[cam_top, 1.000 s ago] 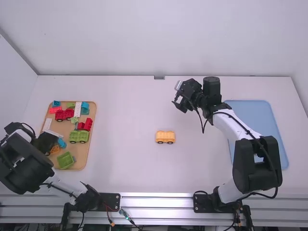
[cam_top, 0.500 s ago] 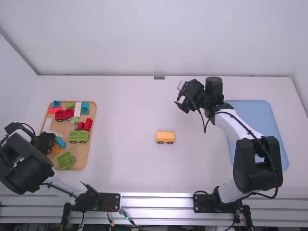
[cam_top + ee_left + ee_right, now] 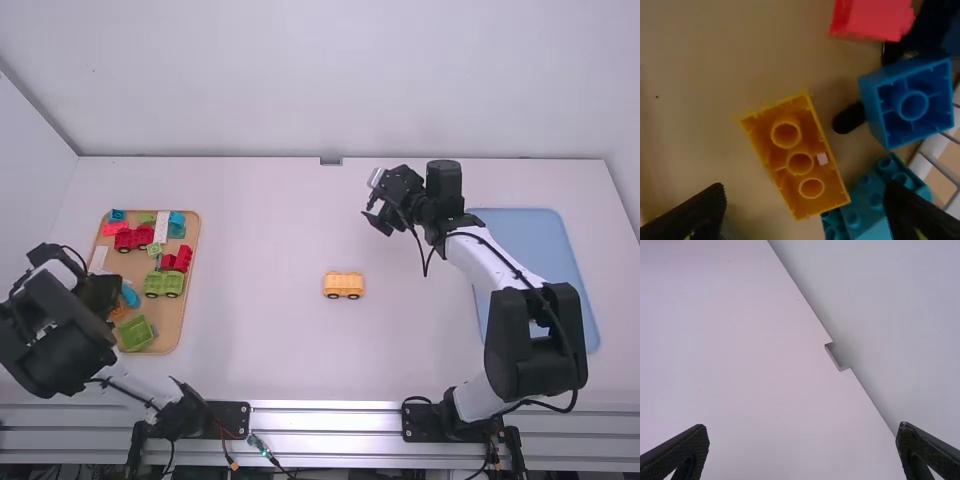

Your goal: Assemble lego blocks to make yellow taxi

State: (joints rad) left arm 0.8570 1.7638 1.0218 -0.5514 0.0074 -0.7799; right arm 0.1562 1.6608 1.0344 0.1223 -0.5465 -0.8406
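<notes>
Far left: left hand [image 3: 100, 292] over the near-left part of the brown tray [image 3: 173, 332]. Fingers spread, released, nothing between them gripped. Left wrist view: yellow block [image 3: 799, 159], hollow side up, on the tray below the fingers; blue block [image 3: 912, 105], also hollow side up, near its long side; teal block [image 3: 870, 202] right by one end.

Same tray, high view, roughly left to right: white block [image 3: 98, 259] by left rim, small blue piece [image 3: 117, 215] at far edge, red wheeled base [image 3: 135, 238], green block [image 3: 137, 334] near the close edge, long white block [image 3: 161, 227], green wheeled base [image 3: 165, 284], light-blue block [image 3: 177, 225] at far right corner, red block [image 3: 178, 260] near right rim.

Middle: yellow wheeled base [image 3: 344, 286], upright on wheels, alone on the white tabletop [image 3: 270, 330], well apart from both hands.

Right of that: right hand [image 3: 373, 214] above the tabletop, farther back than the yellow wheeled base. Fingers wide apart, released, holding nothing.

Far right: blue tray [image 3: 540, 250] flat on the tabletop, partly behind the right arm.
</notes>
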